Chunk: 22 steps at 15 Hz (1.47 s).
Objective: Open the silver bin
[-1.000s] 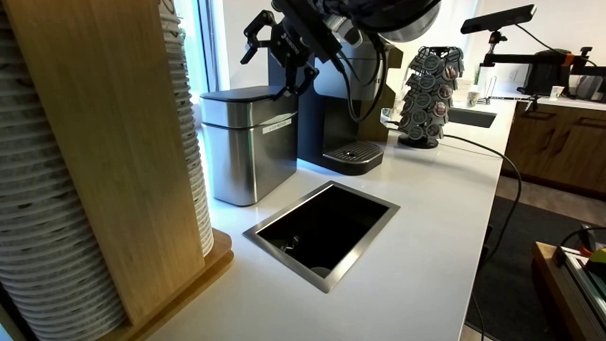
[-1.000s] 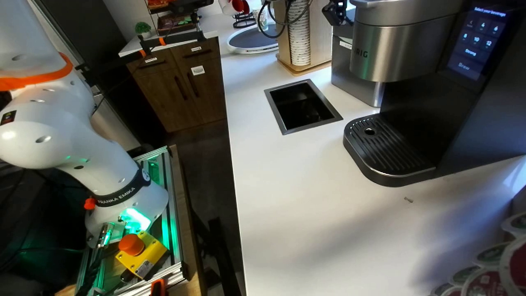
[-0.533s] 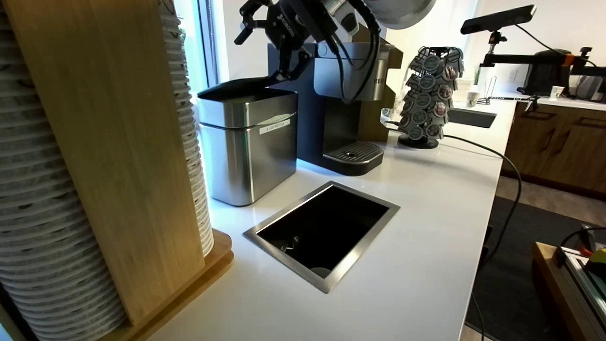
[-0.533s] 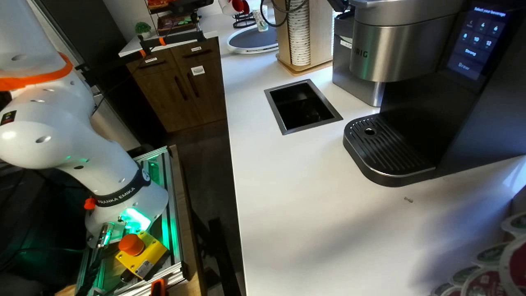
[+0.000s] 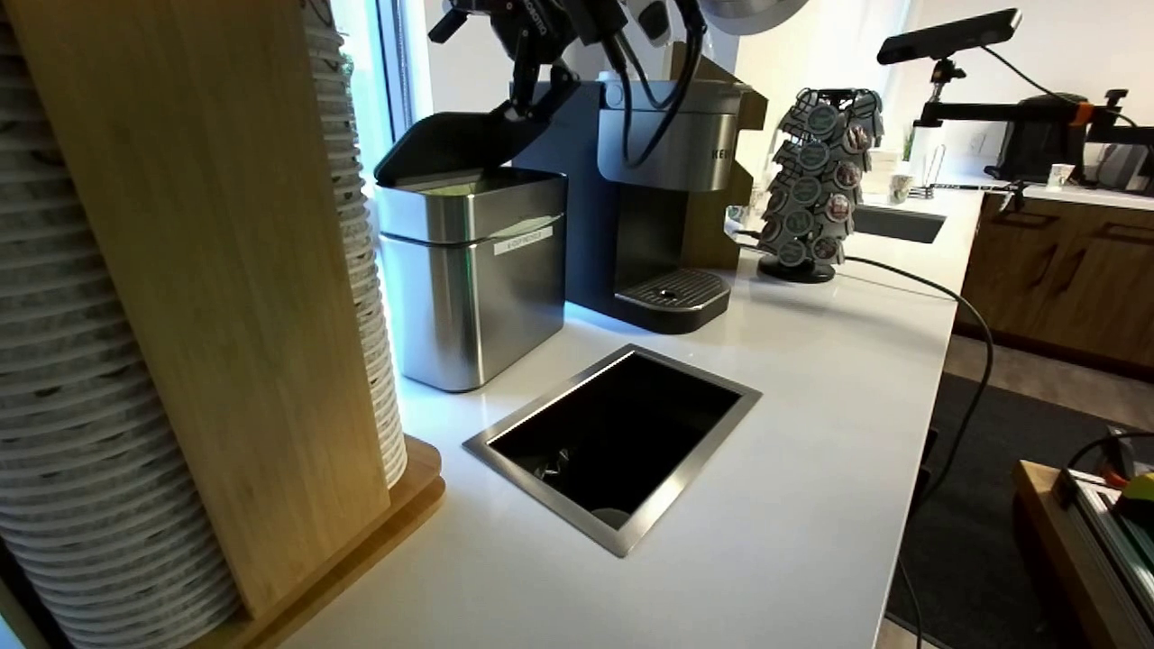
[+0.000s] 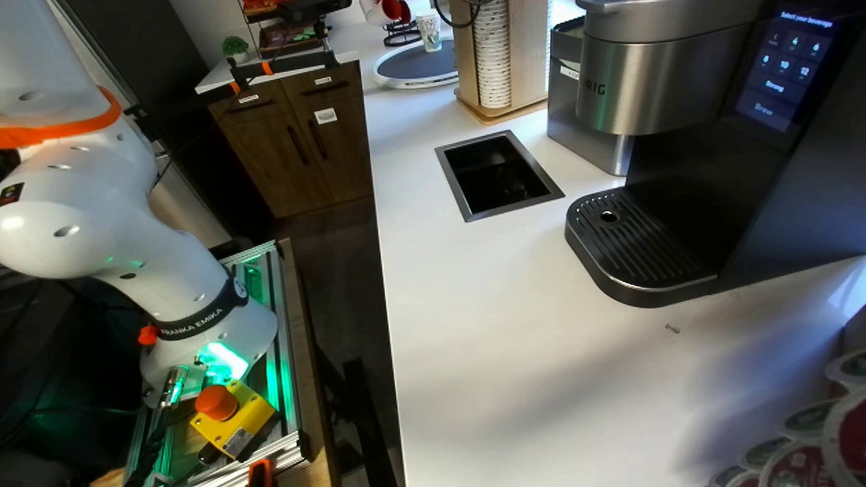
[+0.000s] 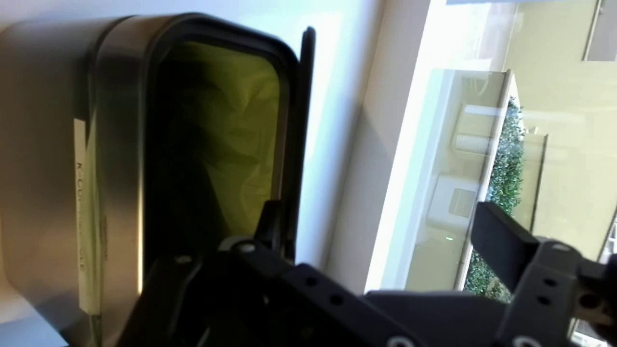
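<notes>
Wrist view: your gripper (image 7: 378, 219) has its 2 fingers (image 7: 501, 236) spread wide apart. Lid (image 7: 304, 120) shows edge-on btwn them, close to 1 fingertip on its inner side; dark & blurred at the overlap, so can't tell if touching. Partner finger well apart from lid, in front of the window (image 7: 559, 159).

In an exterior view: lid tilted up, lower fingertip overlapping its end nearer the coffee machine (image 5: 672, 135); top of your gripper cut off by frame edge. Silver bin (image 5: 473, 288) stands upright on the white counter (image 5: 775, 514), mouth uncovered; per wrist view, wrinkled yellow-green liner (image 7: 246, 130) inside. White label (image 5: 523, 241) on bin side: you can read "K-CU" in wrist view, remainder too blurred.

Bin posn: btwn wooden cup stand (image 5: 198, 225) (w/ stacked paper cups (image 5: 90, 406)) & coffee machine, just beside the steel-framed counter opening (image 5: 688, 472). Both exterior views show it there. In an exterior view the machine's lit screen (image 6: 778, 74) shows, its drip tray (image 6: 636, 243) juts out near the opening, & machine body hides part of your bin.

Farther along counter: upright pod rack (image 5: 816, 180), well apart from your gripper. Your white arm (image 6: 101, 216), base marked FRANKA EMIKA, sits on a metal frame (image 6: 285, 358) off the counter's edge; yellow E-stop box (image 6: 249, 409) w/ orange button (image 6: 216, 404) next to the base.
</notes>
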Available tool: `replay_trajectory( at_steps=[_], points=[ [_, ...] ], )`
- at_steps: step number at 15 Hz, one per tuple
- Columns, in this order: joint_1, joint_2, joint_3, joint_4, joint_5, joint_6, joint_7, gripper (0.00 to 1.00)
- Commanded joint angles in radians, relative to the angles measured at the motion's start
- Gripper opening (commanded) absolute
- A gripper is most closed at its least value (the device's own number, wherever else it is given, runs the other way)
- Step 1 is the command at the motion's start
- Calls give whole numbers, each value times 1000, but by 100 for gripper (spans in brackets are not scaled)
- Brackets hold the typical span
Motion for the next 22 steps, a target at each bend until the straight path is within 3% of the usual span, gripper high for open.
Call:
replay_trajectory(
  at_steps=[1, 6, 10, 18, 22],
  points=[
    [-31, 56, 64, 58, 83, 78, -58, 100],
    [-93, 141, 172, 145, 112, 192, -90, 100],
    [-178, 222, 298, 223, 82, 265, -94, 100],
    [-334, 376, 515, 315, -49, 388, -114, 100],
    [-395, 414, 579, 314, -135, 411, -109, 100]
  ],
)
